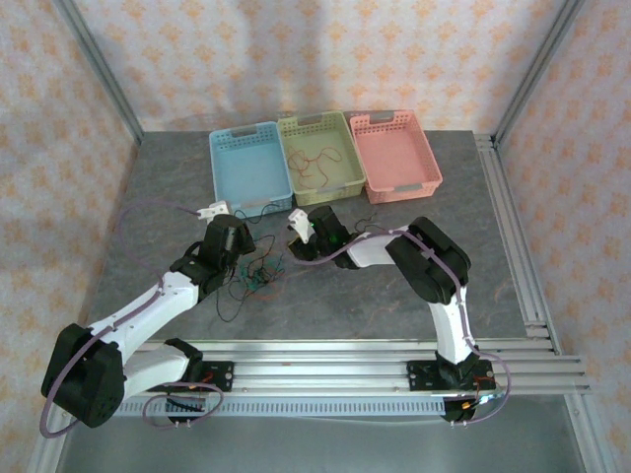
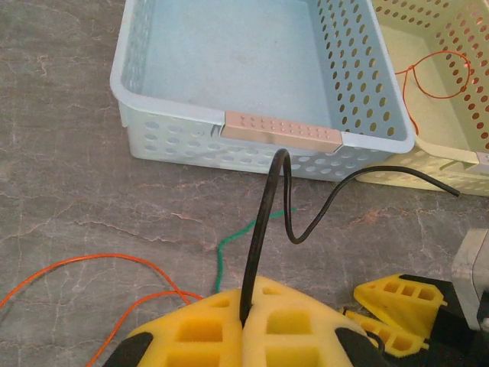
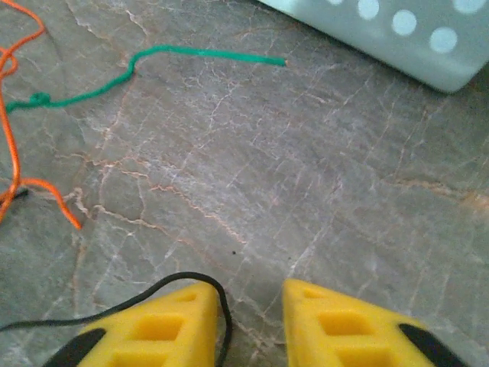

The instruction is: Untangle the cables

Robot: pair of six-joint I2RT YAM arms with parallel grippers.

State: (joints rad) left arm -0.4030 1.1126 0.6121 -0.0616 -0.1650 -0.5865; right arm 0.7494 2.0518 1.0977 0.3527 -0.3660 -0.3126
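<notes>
While the left arm's yellow fingers (image 2: 221, 332) press together on a thin black cable (image 2: 259, 237) that curls up toward a pale blue plastic basket (image 2: 153, 99), the right arm's yellow fingers (image 3: 160, 329) stand spread over the grey marbled table (image 3: 321, 176). Loose orange wire (image 3: 65, 208) and green wire (image 3: 191, 52) lie on the table beside them.

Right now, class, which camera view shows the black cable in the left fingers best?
Left wrist: the black cable rises clamped between the left fingers, close and sharp. Top external renders it a faint thread; right wrist has a black strand, perhaps another.
</notes>
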